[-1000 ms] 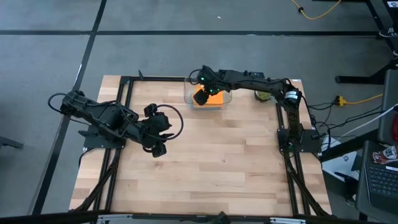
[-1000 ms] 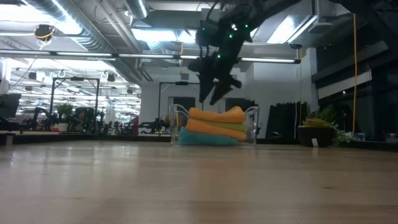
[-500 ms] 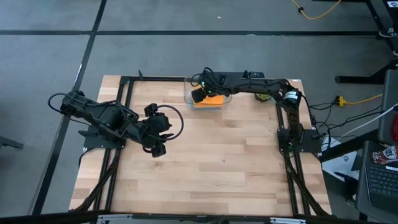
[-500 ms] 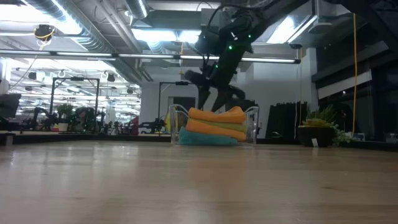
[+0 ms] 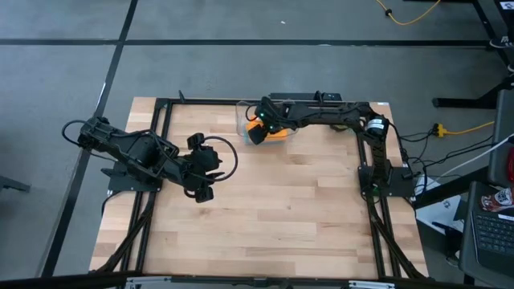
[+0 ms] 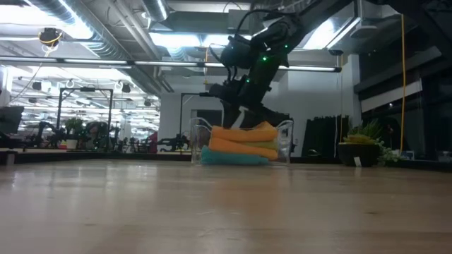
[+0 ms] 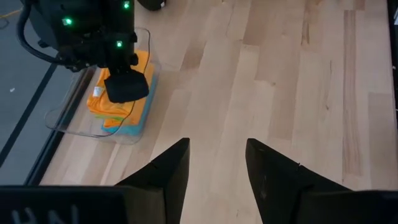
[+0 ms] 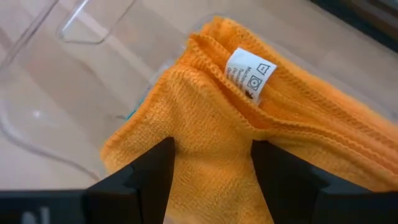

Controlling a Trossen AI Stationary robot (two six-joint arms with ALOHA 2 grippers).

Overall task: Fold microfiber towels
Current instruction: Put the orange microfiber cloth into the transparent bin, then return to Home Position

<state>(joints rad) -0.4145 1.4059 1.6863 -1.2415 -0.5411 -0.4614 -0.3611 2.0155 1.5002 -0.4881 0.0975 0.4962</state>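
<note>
Nearest, at about eight o'clock on the wooden table: the left gripper, up above bare boards, fingers apart with a gap between them, nothing held. Only light wood planks under it.

Farther off, toward twelve o'clock near the table's back edge: a clear plastic bin sitting on the wood. Inside it, a stack of microfiber towels. Teal blue towel at the bottom, one orange towel just above it, then the lime green towel, then the top orange towel bunched up a little.

Right over the bin, reaching in from three o'clock: the right gripper, pointing down into the stack. Fingers about half open, one on each side of a lump of the top orange towel, pressed against the cloth. Cloth between them, but not pinched yet, and not lifted. A small white care tag sticking up from the towel's seam, just past the fingers.

Green lights glowing on the right wrist in the low view.

Far behind the table: a room with ceiling pipes, bright lamps, and a potted plant at about three o'clock.
</note>
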